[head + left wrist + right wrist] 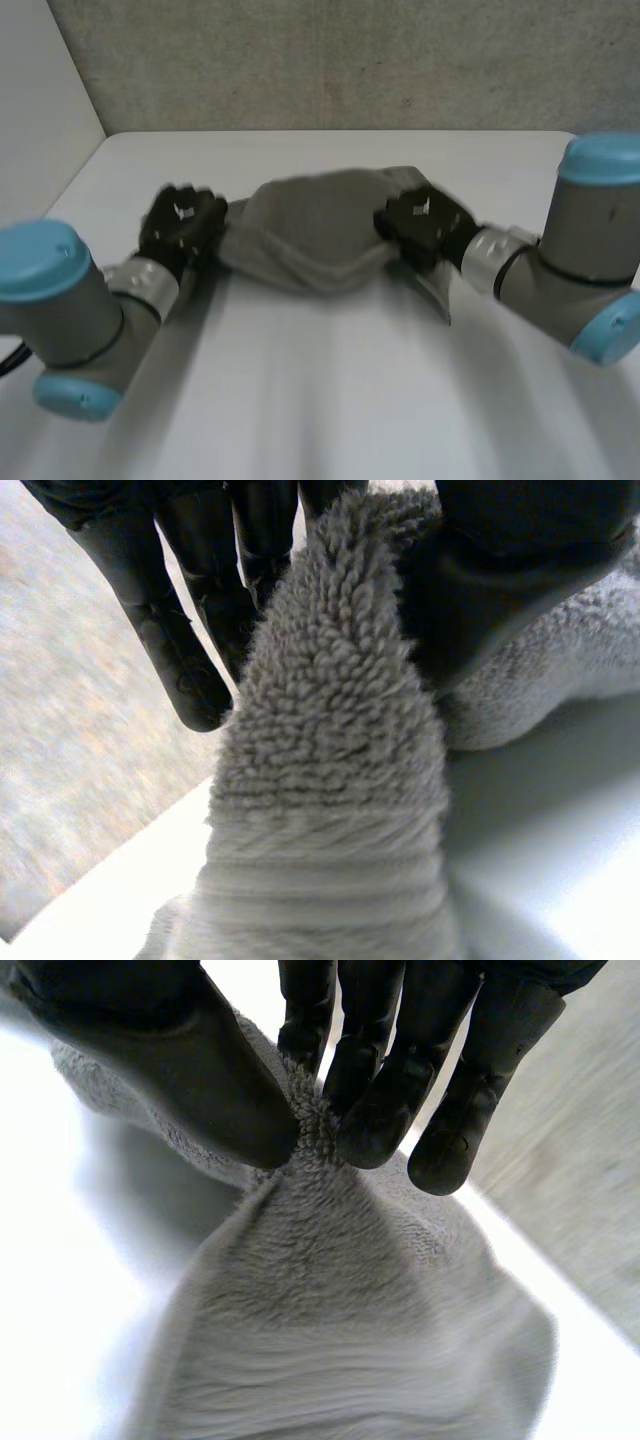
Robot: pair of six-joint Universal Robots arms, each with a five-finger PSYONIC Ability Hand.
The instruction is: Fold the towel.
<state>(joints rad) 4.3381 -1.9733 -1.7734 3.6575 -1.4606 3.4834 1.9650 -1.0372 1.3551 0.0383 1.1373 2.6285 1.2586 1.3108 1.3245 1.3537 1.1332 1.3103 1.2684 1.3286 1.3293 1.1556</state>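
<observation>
A grey towel (315, 235) hangs bunched between my two hands above the white table (330, 400). My left hand (180, 228) grips its left end; in the left wrist view the thumb (500, 580) and fingers (190, 630) pinch a ridge of the towel (330, 780). My right hand (425, 225) holds the right end; there the thumb (200, 1070) and fingers (390, 1090) squeeze a tuft of the towel (330, 1300). A loose flap droops below the right hand toward the table.
A grey speckled wall (330, 60) stands behind the table's far edge. The table's left edge runs close to my left arm (70, 320). My right arm (580, 250) reaches in from the right side.
</observation>
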